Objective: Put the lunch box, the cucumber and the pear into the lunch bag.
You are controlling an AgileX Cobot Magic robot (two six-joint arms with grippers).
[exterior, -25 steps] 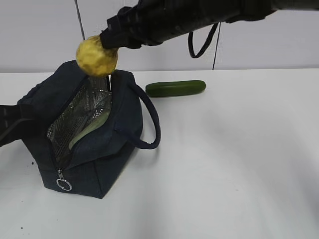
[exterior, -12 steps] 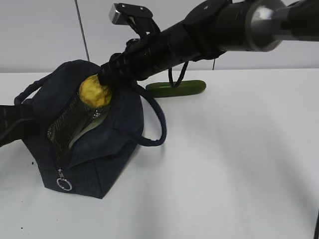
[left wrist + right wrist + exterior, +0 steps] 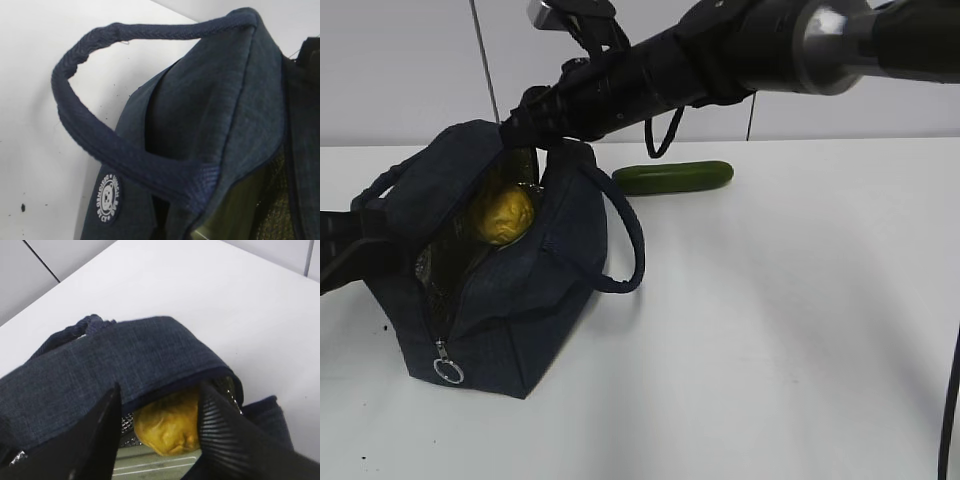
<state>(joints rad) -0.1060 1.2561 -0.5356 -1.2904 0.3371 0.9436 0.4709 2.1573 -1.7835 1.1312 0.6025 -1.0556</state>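
**Pear released into the bag; cucumber remains**

White tabletop [image 3: 800,330] and a pale panelled wall behind form the setting. Nearest the camera, at left, stands the lunch bag [image 3: 520,300], its zipper open and the ring pull [image 3: 448,371] hanging at the near end. One loop handle [image 3: 625,235] droops over the right side. Inside the mouth, against the silver lining, lies the pear [image 3: 502,215]; a pale green edge just below it, seen in the right wrist view, is probably the lunch box lid, though too little shows to be sure. Over the far end of the opening hangs the right gripper [image 3: 160,415]: its ribbed fingers [image 3: 225,432] stand apart, straddling the pear without visibly clamping it, so the fruit appears set down. The left gripper is not visible in its own view, which shows only the bag's far handle [image 3: 125,100] and round badge [image 3: 108,197]; its state cannot be told, though the dark arm [image 3: 345,250] at the bag's left side suggests it steadies the fabric. Farther back, to the right, the cucumber [image 3: 672,177] lies on the table. The pear step looks complete; next, the right arm must lift clear without snagging a handle and reach back for the cucumber.
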